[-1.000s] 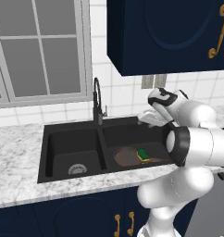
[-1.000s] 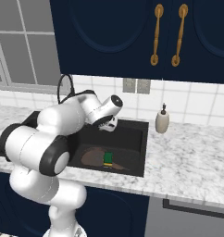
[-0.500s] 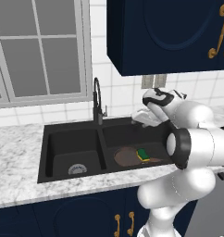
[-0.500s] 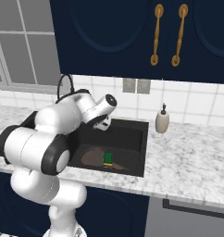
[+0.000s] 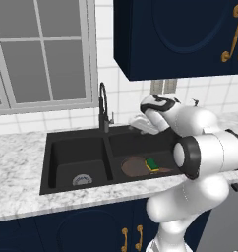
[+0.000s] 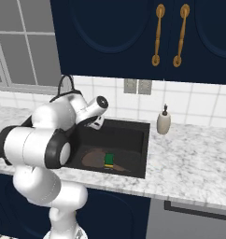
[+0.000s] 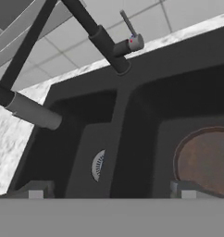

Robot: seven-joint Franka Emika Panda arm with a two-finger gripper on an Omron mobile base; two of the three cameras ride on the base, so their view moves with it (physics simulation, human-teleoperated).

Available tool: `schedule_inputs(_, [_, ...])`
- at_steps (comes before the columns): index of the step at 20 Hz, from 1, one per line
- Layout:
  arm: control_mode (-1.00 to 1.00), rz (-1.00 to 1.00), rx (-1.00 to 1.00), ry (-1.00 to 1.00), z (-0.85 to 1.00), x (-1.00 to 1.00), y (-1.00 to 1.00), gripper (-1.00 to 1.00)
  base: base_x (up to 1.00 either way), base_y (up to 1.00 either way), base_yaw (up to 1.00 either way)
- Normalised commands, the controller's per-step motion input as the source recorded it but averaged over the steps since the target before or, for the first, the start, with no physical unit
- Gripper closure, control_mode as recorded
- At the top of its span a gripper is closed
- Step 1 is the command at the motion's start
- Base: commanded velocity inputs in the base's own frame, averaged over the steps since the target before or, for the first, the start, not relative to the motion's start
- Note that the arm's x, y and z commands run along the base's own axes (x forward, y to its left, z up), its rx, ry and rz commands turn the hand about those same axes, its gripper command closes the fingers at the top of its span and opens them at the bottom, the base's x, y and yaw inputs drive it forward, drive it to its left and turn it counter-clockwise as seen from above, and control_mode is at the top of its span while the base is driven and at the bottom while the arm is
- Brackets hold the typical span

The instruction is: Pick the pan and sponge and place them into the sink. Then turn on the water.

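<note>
My gripper [image 5: 135,122] hangs over the back of the sink [image 5: 57,147], above the right basin and just right of the faucet [image 5: 103,106]. In the right base view it [image 6: 94,123] sits below my wrist, over the same basin. Its 2 fingertips [image 7: 36,190] stand wide apart with nothing between them.

The pan [image 5: 135,166] lies flat on the floor of the right basin, and the sponge [image 5: 151,164] rests on its right part, green face up. From the right, the sponge [image 6: 109,160] sits on the pan [image 6: 94,159] near the basin's front wall. In the hand view, the pan [image 7: 206,159] shows reddish-brown at the right.

The faucet [image 7: 93,30] rises from the sink's back rim [image 7: 151,55] at the divider, its small lever [image 7: 127,23] sticking up beside the stem. The left basin's silver drain [image 7: 98,165] shows bare. I see no water running. A white soap bottle [image 6: 163,122] stands on the counter [image 6: 189,158], right of the sink [image 6: 144,140].
</note>
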Motion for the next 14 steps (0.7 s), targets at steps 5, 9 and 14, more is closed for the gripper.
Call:
schedule_inputs(5, [-1.0, -0.05, 0.02, -0.04, 0.0, 0.34, 0.08, -1.0, 0.0, 0.0, 0.0])
schedule_inputs(9, [-1.0, -0.02, 0.05, -0.05, 0.0, 0.24, 0.0, -1.0, 0.0, 0.0, 0.0])
schedule_inputs(14, [-1.0, 0.0, 0.04, -0.02, 0.0, 0.15, 0.13, -1.0, 0.0, 0.0, 0.0])
